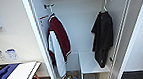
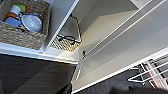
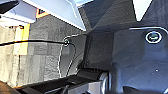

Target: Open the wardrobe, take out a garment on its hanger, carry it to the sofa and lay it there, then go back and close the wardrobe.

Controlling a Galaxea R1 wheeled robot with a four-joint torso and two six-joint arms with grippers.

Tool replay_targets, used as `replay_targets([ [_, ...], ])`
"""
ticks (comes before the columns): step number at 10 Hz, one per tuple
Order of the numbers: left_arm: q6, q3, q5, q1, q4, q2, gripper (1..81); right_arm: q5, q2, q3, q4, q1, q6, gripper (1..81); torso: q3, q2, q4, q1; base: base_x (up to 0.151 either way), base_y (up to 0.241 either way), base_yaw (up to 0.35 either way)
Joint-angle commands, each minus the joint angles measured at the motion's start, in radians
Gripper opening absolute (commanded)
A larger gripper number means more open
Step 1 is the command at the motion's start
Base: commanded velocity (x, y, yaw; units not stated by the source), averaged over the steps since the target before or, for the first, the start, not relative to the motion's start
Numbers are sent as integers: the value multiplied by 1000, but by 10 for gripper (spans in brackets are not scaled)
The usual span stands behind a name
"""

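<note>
White panels of the wardrobe (image 1: 81, 21) stand open in the head view, and its inside is lit and plain. On a dark peg at the upper right of the inside hangs the hanger (image 1: 105, 7), pale and thin, and from it falls the garment (image 1: 103, 37), black and limp, with its lower edge just above a white shelf (image 1: 92, 63). On another peg at the upper left hangs a maroon jacket (image 1: 59, 43) with a white sleeve and striped trim. The two clothes are well apart, with the bare white back wall between them.

Outside the wardrobe, to its left, an ironing board (image 1: 22, 73) with a white top stands on orange legs, and a blue cloth (image 1: 0, 75) lies just beside it.

The left wrist view looks at the low part of the wardrobe: a woven basket (image 2: 20, 37) with a white bowl (image 2: 32, 22) and some coloured things sits in one compartment, and a woven basket with a dark metal handle stands in the compartment beside it. A white wire rack (image 2: 150, 72) stands on the dark floor near the open door.

The right wrist view gives dark robot parts, a black cable (image 3: 32, 42) and grey carpet (image 3: 45, 32).

I cannot tell if the left or the right gripper is open or closed, but neither of them holds the garment; it hangs free on its peg.
</note>
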Motion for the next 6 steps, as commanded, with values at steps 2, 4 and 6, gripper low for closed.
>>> replay_targets([
  [2,-121,-126,-177,-82,-95,83,811,-37,-26,40,10,50,6,811,0,0,0,0,0,0,0],
  [4,-118,-199,-300,-81,-209,139,811,-36,-26,47,11,52,7,811,0,0,0,0,0,0,0],
  [6,-110,-306,-344,-90,-329,206,811,-36,-30,71,11,55,7,811,0,0,0,0,0,0,0],
])
